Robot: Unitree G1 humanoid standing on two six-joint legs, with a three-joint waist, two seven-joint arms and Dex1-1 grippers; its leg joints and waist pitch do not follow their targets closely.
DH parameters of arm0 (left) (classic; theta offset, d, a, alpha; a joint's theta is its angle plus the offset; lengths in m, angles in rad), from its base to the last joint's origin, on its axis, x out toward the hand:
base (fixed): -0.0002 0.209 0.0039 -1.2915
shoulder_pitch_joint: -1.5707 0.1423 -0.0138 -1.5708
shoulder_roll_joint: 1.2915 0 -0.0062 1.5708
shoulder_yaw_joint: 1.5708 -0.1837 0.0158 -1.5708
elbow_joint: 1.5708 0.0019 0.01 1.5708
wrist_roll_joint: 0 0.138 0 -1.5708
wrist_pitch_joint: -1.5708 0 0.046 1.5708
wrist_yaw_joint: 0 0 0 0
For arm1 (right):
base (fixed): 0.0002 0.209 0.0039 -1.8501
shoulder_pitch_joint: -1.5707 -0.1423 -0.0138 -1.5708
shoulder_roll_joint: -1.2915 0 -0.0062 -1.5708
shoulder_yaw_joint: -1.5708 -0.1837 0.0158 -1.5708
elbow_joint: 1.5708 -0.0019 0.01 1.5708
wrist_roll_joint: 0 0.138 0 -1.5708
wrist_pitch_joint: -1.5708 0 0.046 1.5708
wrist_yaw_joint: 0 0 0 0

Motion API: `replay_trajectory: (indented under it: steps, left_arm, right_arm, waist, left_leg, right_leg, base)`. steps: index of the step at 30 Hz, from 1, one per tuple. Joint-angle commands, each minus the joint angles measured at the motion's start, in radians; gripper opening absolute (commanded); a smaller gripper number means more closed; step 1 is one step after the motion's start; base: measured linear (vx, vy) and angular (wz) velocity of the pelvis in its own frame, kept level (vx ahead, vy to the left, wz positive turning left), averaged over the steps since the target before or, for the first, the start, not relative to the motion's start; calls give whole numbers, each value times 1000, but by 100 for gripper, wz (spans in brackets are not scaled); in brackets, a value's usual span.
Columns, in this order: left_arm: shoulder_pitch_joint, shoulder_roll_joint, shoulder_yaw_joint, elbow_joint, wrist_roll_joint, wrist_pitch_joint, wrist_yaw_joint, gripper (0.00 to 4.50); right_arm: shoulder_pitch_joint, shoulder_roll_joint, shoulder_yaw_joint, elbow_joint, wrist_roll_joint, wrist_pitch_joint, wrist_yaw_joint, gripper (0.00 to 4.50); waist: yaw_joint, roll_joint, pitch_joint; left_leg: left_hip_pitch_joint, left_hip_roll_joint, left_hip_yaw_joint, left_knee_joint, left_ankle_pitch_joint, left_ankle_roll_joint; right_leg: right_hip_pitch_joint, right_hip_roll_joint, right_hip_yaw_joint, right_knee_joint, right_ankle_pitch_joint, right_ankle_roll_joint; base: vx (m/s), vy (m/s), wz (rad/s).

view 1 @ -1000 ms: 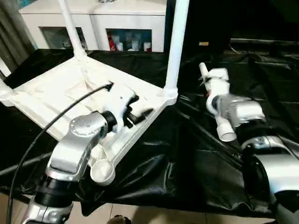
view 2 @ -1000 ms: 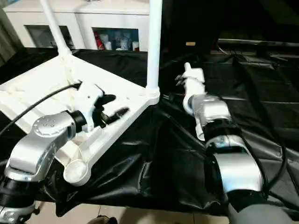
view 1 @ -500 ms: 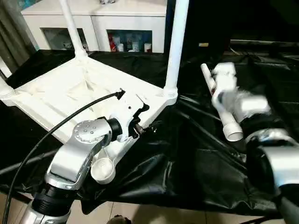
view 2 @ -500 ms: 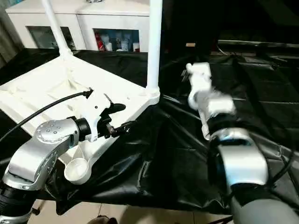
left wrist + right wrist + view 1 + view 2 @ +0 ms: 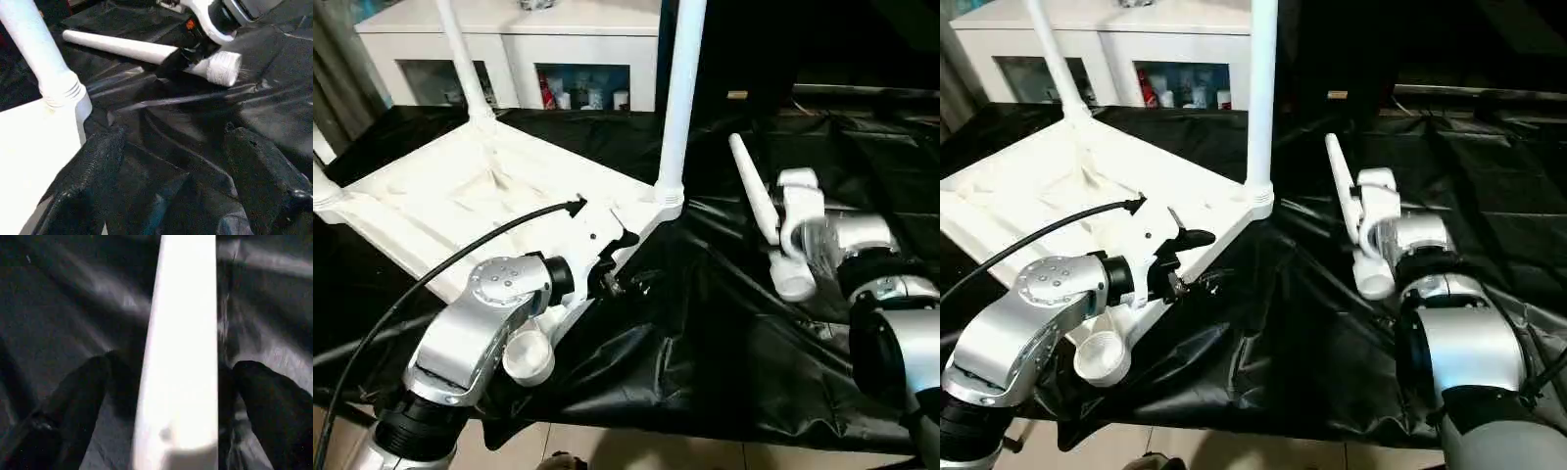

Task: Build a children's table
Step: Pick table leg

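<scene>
Left claw off tabletop edge; loose leg seemingly swung rightward.

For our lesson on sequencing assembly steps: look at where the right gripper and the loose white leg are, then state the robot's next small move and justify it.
Probably close the right gripper on the loose leg. The leg lies between its black fingers, which stand apart on either side. The upturned table has an unfilled near corner socket awaiting it.

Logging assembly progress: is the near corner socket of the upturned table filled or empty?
Empty. The near corner socket shows an open round mouth; the loose leg lies on the black sheet.
</scene>
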Motion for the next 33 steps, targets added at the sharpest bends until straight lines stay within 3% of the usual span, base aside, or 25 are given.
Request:
replay_trajectory:
  steps: [1, 2, 6, 7, 10, 13, 18, 19, 20, 21, 22, 23, 26, 28, 30, 31, 32, 33]
  left_arm:
    - [-6, 9, 0, -1, -6, 9, -4, 370]
    - [-8, 9, 1, 0, -7, 10, -6, 370]
    - [-9, 20, -6, 0, -11, 16, -15, 370]
    - [-9, 19, -9, 0, -11, 18, -15, 370]
    - [-10, 18, -11, 0, -11, 21, -12, 370]
    - [-4, 12, -8, 1, -7, 3, 5, 370]
    - [1, -11, 14, 19, 1, -40, 39, 370]
    - [-4, -27, 32, 36, 0, -49, 61, 370]
    - [-6, -28, 34, 40, -1, -48, 62, 370]
    - [-9, -32, 37, 45, 2, -53, 69, 370]
    - [-14, -36, 40, 51, 5, -59, 77, 370]
    - [-30, -44, 47, 69, 11, -64, 96, 370]
    - [-42, -52, 48, 93, 36, -106, 127, 370]
    - [-50, -57, 53, 96, 38, -76, 147, 370]
    - [-60, -73, 74, 102, 5, -45, 142, 370]
    - [-64, -82, 85, 108, -13, -55, 136, 370]
    - [-70, -97, 98, 123, -19, -76, 149, 370]
    - [-73, -104, 102, 131, -17, -85, 158, 370]
  right_arm:
    - [6, -9, 15, 18, -19, 24, 17, 413]
    - [4, -10, 17, 24, -20, 25, 22, 381]
    - [3, -22, 20, 45, -23, 41, 52, 353]
    - [4, -26, 19, 50, -23, 44, 62, 353]
    - [8, -33, 12, 60, -16, 48, 72, 327]
    - [25, -43, -12, 73, 1, 43, 59, 297]
    - [38, -47, -29, 78, 9, 40, 49, 260]
    - [47, -48, -46, 80, 22, 38, 42, 251]
    - [51, -49, -53, 81, 28, 37, 39, 245]
    - [54, -50, -66, 81, 38, 34, 33, 241]
    - [58, -51, -82, 82, 52, 28, 24, 241]
    - [64, -56, -128, 82, 86, 12, 3, 221]
    - [70, -66, -174, 79, 126, -11, -7, 202]
    - [75, -71, -192, 75, 142, -27, -12, 191]
    - [83, -82, -228, 67, 172, -41, -16, 186]
    - [88, -88, -247, 62, 188, -50, -12, 184]
    - [96, -97, -270, 50, 207, -73, 1, 184]
    - [98, -100, -283, 45, 218, -80, 7, 183]
  waist:
    - [1, -18, -79]
    - [1, -19, -78]
    - [0, -19, -79]
    - [-2, -31, -79]
    - [1, -26, -79]
    - [-1, -38, -80]
    - [-2, -39, -80]
    - [-1, -25, -80]
    - [-2, -33, -81]
    - [-2, -34, -82]
    - [0, -26, -81]
    - [-1, -26, -81]
    - [1, -26, -80]
    - [-2, -26, -82]
    - [-2, -13, -82]
    - [-2, -19, -81]
    - [-3, -14, -80]
    - [-2, -16, -81]
  left_leg:
    - [32, -2, 8, -56, -228, -18]
    - [32, -2, 8, -56, -233, -19]
    - [33, -2, 8, -56, -234, -20]
    - [32, -2, 10, -56, -230, -17]
    - [32, -1, 8, -56, -221, -17]
    - [33, -1, 9, -57, -227, -18]
    - [33, 0, 8, -57, -229, -23]
    - [34, -1, 7, -57, -241, -29]
    - [35, -1, 8, -57, -252, -31]
    - [35, -2, 7, -58, -252, -31]
    - [36, -2, 6, -58, -257, -33]
    - [39, -2, 7, -58, -280, -36]
    - [38, -3, 4, -60, -296, -37]
    - [37, -2, 3, -60, -302, -41]
    - [39, -3, 1, -59, -308, -45]
    - [40, -4, 3, -59, -318, -43]
    - [41, -5, 4, -58, -331, -43]
    - [40, -5, 3, -58, -333, -43]
  right_leg:
    - [43, -13, 2, -66, -140, -230]
    - [43, -14, 2, -66, -145, -228]
    - [43, -13, 2, -67, -149, -223]
    - [44, -12, 3, -68, -145, -223]
    - [43, -14, 3, -66, -145, -224]
    - [43, -15, 3, -66, -154, -220]
    - [43, -14, 3, -67, -142, -215]
    - [41, -14, 2, -67, -141, -215]
    - [42, -13, 2, -69, -139, -215]
    - [44, -13, 2, -68, -139, -215]
    - [42, -14, 2, -67, -142, -215]
    - [41, -13, 2, -72, -147, -213]
    - [42, -13, 0, -75, -163, -209]
    - [44, -13, -1, -72, -159, -210]
    - [41, -13, -2, -72, -158, -216]
    - [42, -13, -3, -75, -166, -219]
    - [41, -13, -3, -78, -170, -221]
    - [42, -13, -3, -78, -170, -221]
  base:
    - [0, 0, 0]
    - [0, 0, 0]
    - [0, 0, 0]
    - [0, 0, 0]
    - [0, 0, 0]
    - [0, 0, 0]
    - [0, 0, 0]
    - [0, 0, 0]
    - [0, 0, 0]
    - [0, 0, 0]
    - [0, 0, 0]
    - [0, 0, 0]
    - [0, 0, 0]
    - [0, 0, 0]
    - [0, 0, 0]
    - [0, 0, 0]
    - [0, 0, 0]
    - [0, 0, 0]
